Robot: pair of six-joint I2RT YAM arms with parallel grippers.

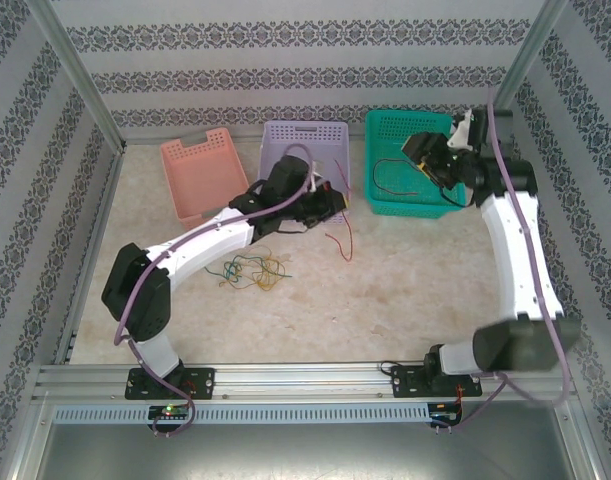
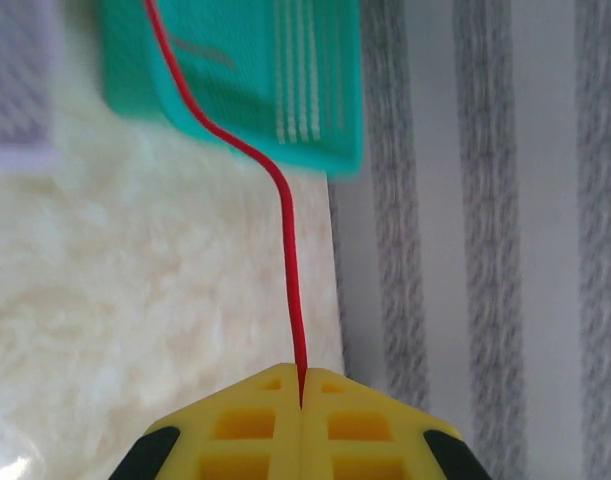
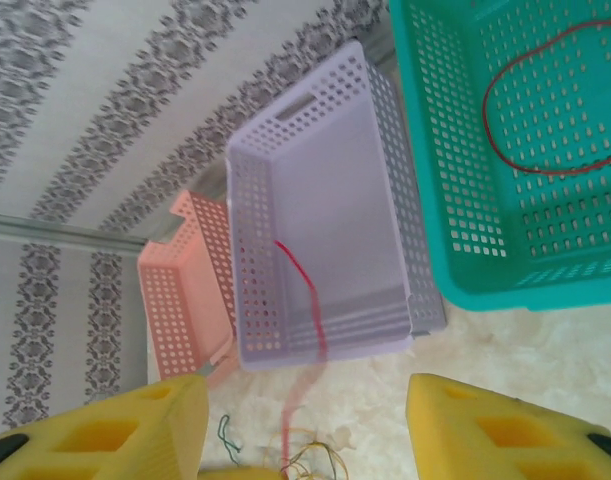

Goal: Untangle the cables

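We see the tangle (image 1: 253, 270) of hair-thin green, yellowish and dark cables on the mottled cream tabletop (image 1: 415, 290), just beside the left arm. The left gripper (image 2: 302, 385) has its yellow waffle-cut pads pinched tight on a red cable (image 2: 285, 220). Farther back are perforated plastic tubs: pink basket (image 1: 200, 185), lilac basket (image 1: 305, 135) and teal basket (image 1: 405, 207). The right gripper (image 3: 307, 420) hangs over the teal one with its jaws wide apart, and a second red cable (image 3: 545, 110) loops inside.

Tangled cables (image 1: 255, 270), red cable (image 2: 290, 250) apart
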